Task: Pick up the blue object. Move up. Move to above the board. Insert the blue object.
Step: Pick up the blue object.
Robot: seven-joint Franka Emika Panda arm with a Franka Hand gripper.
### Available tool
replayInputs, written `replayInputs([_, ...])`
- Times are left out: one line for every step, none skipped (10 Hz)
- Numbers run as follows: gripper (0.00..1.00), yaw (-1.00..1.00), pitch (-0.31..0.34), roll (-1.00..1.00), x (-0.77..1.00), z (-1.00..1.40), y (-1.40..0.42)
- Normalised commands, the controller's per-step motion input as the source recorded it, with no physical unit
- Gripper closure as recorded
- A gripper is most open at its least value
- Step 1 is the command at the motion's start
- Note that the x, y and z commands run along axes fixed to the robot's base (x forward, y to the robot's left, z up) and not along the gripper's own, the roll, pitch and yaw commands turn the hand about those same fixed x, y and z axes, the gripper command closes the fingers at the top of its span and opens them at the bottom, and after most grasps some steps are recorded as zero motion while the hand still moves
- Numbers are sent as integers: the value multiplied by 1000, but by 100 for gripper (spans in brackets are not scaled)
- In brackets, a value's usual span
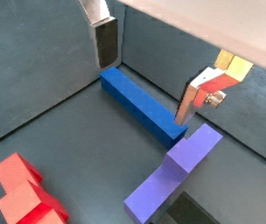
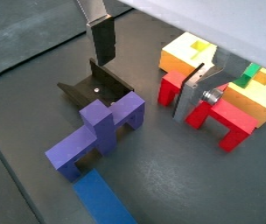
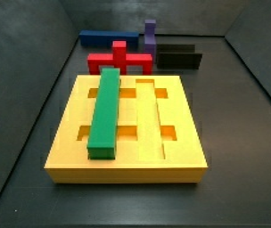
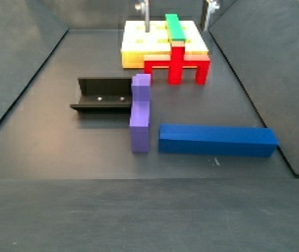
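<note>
The blue object (image 1: 142,105) is a long royal-blue bar lying flat on the dark floor; it also shows in both side views (image 4: 218,140) (image 3: 100,38). My gripper (image 1: 145,93) is open and empty, held above the floor. In that wrist view the bar lies below and between the two fingers (image 1: 104,42), which do not touch it. The gripper (image 2: 147,92) also shows open in the second wrist picture. The yellow board (image 3: 174,151) lies flat with a green bar (image 3: 106,111) in one groove. The gripper's fingers show at the top edge of the second side view.
A purple piece (image 4: 141,108) lies next to the blue bar, against the dark fixture (image 4: 102,95). A red piece (image 4: 179,61) stands between these and the board. Dark walls enclose the floor.
</note>
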Motion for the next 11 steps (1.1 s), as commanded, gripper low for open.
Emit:
replayInputs([0,-426,-367,-357,-260,-154,186])
replayInputs([0,-720,-246,-224,-357,-383,0])
replayInputs([0,-763,-219,-111,-317,-289,17])
replayInputs([0,-809,-164,-59,-317,-343,31])
replayInputs([0,-811,-160,-47,-320,-343,40])
replayInputs([0,-871,-133,-36,-271,-380,14])
replayInputs([0,-1000,-57,0,-149,-423,0])
replayInputs([0,-1000,-21,0,-54,-426,0])
replayInputs([0,-1000,0,0,0,-489,0])
replayInputs([0,-1000,11,0,0,-449,0])
replayInputs([0,-1000,0,-1,0,-349,0])
